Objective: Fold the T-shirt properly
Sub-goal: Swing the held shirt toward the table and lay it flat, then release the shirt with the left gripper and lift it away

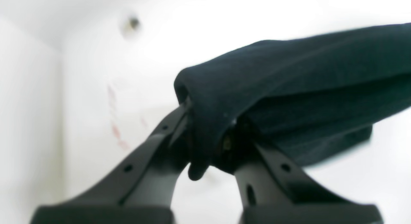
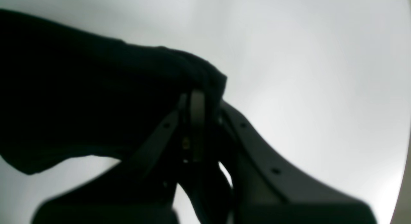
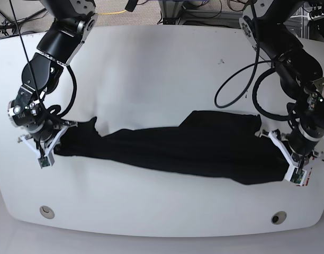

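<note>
The black T-shirt [image 3: 172, 151] is stretched in a long band across the white table [image 3: 162, 69] between my two arms. My left gripper [image 3: 285, 168], on the right of the base view, is shut on the shirt's right end; in the left wrist view the T-shirt [image 1: 289, 82] bunches over the left gripper [image 1: 208, 134]. My right gripper [image 3: 59, 149], at the left of the base view, is shut on the other end. In the right wrist view the dark T-shirt [image 2: 80, 102] drapes over the right gripper [image 2: 200, 115]. No printed patch shows on the shirt.
Two round holes [image 3: 45, 211] [image 3: 278, 218] sit near the table's front edge. Cables [image 3: 241, 90] loop from the arm on the right of the base view. More cables and equipment lie beyond the table's far edge.
</note>
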